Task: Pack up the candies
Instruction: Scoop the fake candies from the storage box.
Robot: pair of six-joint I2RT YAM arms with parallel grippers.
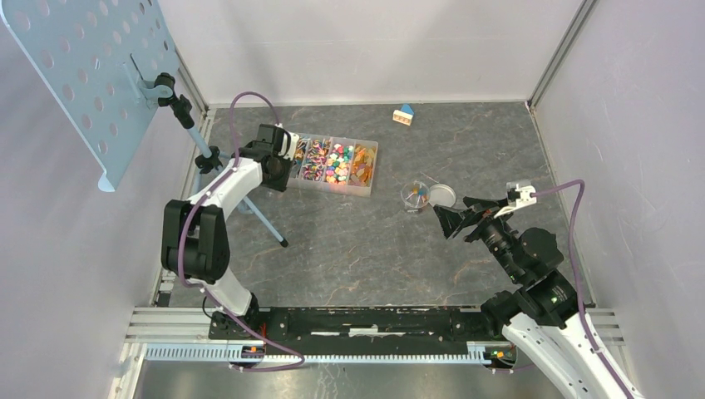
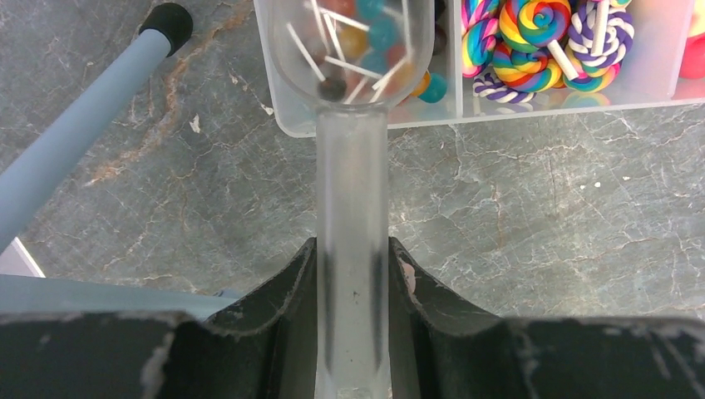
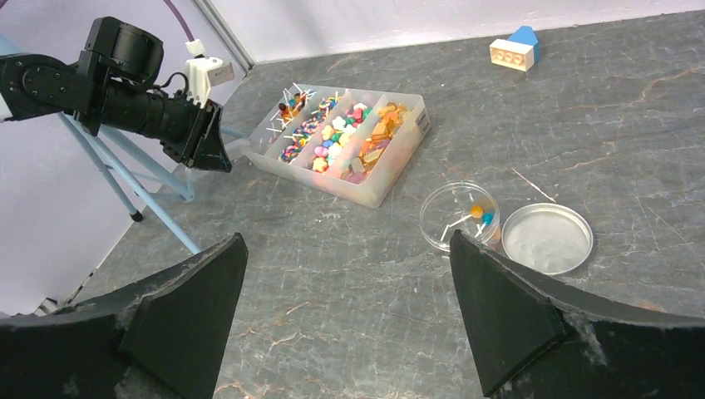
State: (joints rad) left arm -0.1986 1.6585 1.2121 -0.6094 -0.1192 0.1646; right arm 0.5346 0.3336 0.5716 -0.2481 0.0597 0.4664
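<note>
Nearest the arm bases, the right end effector point(image 3: 346, 237) hangs released, its black fingers spread wide over the grey marbled surface point(image 3: 632, 150). It is in a ready position just short of a small clear round jar point(image 3: 456, 223). A few stick-mounted candies point(image 3: 478, 214) lie in the jar, and its round silver lid point(image 3: 547, 239) rests flat alongside, leaving the mouth free for filling. Farther out, the left end effector point(image 2: 352, 253) is clenched on the handle of a frosted clear plastic scoop point(image 2: 352, 158). The scoop's bowl dips into the end compartment of a clear divided plastic box point(image 3: 399, 170), where most of the candies sit sorted by kind. Whether the scoop holds any is hard to judge through its cloudy wall, and the handle's end is cut off. Beyond, a white toy brick with a blue roof-shaped piece stands well apart.
</note>
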